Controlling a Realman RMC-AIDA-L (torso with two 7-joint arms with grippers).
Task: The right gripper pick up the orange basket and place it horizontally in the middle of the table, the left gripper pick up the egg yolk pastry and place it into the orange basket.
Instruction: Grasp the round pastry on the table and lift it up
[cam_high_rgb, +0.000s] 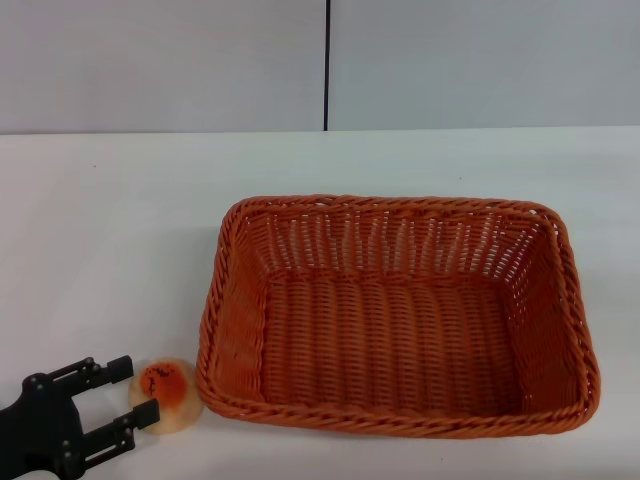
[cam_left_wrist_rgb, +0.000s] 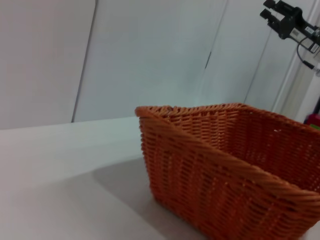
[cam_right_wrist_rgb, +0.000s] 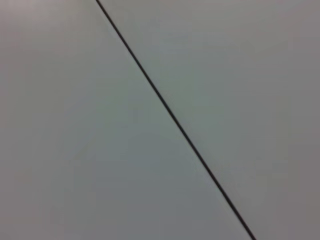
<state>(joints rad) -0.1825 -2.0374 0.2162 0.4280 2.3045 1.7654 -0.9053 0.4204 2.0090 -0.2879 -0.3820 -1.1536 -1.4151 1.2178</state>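
Orange basket (cam_high_rgb: 400, 315) sits flat, long axis across the table (cam_high_rgb: 110, 230), roughly mid-table, so what's left looks like the pastry leg. Egg yolk pastry (cam_high_rgb: 166, 396) lies on the table just outside the basket's near-left corner, and the left gripper (cam_high_rgb: 128, 393) comes in low from the left edge, fingers open at its left edge, not visibly clamped. Right gripper (cam_left_wrist_rgb: 272, 11) is raised well clear off to the right; can't tell its finger state.
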